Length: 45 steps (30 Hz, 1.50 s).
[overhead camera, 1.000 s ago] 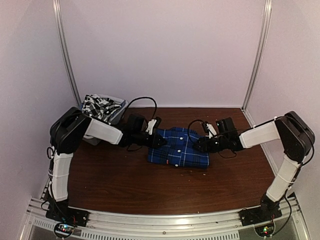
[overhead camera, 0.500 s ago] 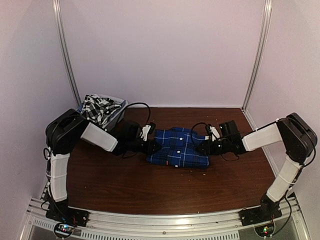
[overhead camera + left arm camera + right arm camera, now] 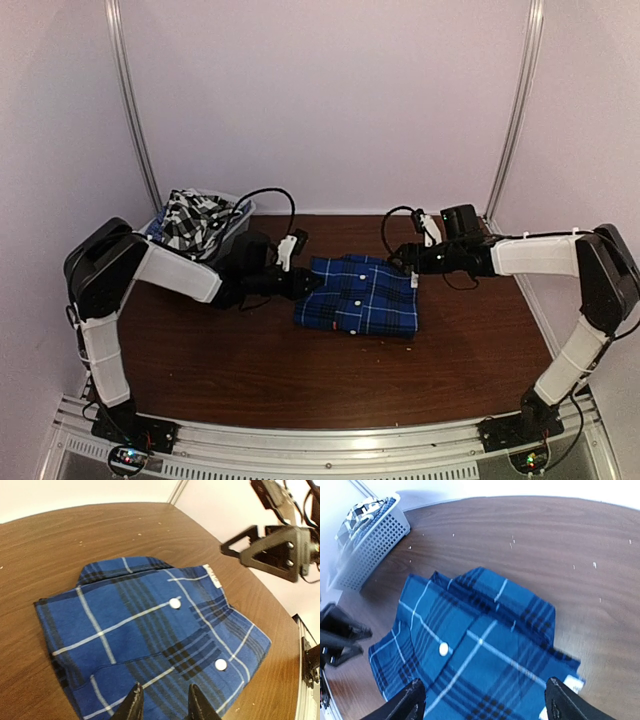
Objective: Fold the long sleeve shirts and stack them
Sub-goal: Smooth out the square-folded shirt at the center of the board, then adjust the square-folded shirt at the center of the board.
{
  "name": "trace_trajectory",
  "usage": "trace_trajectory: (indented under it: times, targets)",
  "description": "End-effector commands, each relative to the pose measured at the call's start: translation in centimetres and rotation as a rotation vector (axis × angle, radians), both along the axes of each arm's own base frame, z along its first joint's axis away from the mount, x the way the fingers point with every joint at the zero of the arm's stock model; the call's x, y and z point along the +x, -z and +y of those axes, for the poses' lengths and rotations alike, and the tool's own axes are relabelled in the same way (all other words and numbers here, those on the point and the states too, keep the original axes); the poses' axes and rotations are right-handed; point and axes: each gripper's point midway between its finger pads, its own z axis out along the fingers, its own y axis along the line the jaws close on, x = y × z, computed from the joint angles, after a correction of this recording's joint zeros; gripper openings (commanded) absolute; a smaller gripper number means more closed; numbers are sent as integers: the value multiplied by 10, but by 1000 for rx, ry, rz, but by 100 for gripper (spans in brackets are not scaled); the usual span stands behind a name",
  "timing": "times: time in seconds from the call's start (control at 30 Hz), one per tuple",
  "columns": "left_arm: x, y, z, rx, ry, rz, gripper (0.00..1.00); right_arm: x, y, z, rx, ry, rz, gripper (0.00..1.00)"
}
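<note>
The blue plaid shirt (image 3: 358, 296) lies folded on the brown table, buttons up; it also shows in the left wrist view (image 3: 145, 640) and the right wrist view (image 3: 475, 645). My left gripper (image 3: 308, 283) is low at the shirt's left edge, jaws a little apart and empty (image 3: 165, 706). My right gripper (image 3: 405, 258) hovers over the shirt's far right corner, jaws wide apart and empty (image 3: 487, 705). The black-and-white checked shirt (image 3: 190, 212) lies bunched in the white mesh basket (image 3: 232, 226) at the back left.
The basket (image 3: 370, 550) stands against the left wall. Bare table (image 3: 250, 370) lies in front of the shirt. Side walls and metal posts close in the back corners. The right gripper shows in the left wrist view (image 3: 270, 545).
My right gripper has risen and pulled back toward the far right, off the shirt's right edge. My left gripper has drawn back slightly to the left. The shirt stays folded in place.
</note>
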Motion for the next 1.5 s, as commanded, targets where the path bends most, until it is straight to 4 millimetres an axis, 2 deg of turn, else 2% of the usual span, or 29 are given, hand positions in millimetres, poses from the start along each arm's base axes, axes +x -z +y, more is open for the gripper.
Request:
trace_trajectory:
  times: [0.0,0.17,0.3,0.47,0.57,0.7,0.87,0.9,1.1,1.23,1.37,1.47]
  targets:
    - [-19,-26,-27,-62,57,-53,32,25,5,9,-29,-40,10,84]
    - [-30,-14,-49,-57,90,-34,32,51,21,22,-55,-114,37,92]
    - [-37,2,-70,-27,109,-28,32,63,39,28,5,-178,85,94]
    - [-42,19,-83,-6,128,-10,31,54,59,34,77,-253,160,95]
    - [-44,27,-81,8,123,3,31,43,68,33,93,-260,194,95]
    - [-45,34,-75,41,114,6,31,28,72,28,109,-254,214,94]
    - [-51,38,-62,97,112,-4,31,0,74,18,118,-227,236,91]
    - [-52,39,-59,114,111,-4,31,-11,81,14,114,-218,262,91]
    - [-59,32,-44,169,119,-42,31,-57,78,10,129,-194,254,89]
    - [-65,20,-33,190,121,-76,31,-95,77,21,129,-201,252,88]
    - [-68,1,-17,196,85,-120,32,-141,78,50,136,-259,261,89]
    - [-70,-8,-4,201,49,-136,32,-158,73,57,136,-254,254,89]
